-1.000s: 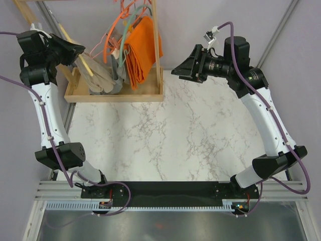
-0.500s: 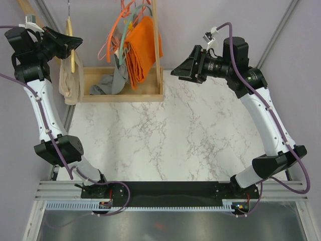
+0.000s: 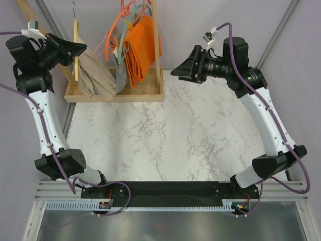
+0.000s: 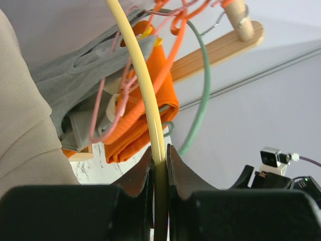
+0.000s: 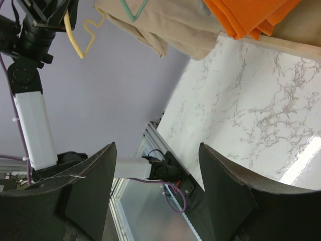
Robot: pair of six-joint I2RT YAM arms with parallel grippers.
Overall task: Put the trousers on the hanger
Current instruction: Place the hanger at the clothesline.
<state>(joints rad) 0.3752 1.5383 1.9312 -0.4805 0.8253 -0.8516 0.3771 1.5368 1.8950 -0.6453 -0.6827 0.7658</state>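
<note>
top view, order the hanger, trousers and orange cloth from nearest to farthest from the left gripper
1. hanger: clamped between the fingers of the left gripper itself, at the far left.
2. trousers: draped just to the right of it and lower in the view.
3. orange cloth: farther right, near the middle.

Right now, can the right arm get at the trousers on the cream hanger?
Probably not directly. The right gripper, open, sits to the right of the rack's wooden upright and the orange cloth, and both lie between it and the trousers. The left gripper holds the hanger.
</note>
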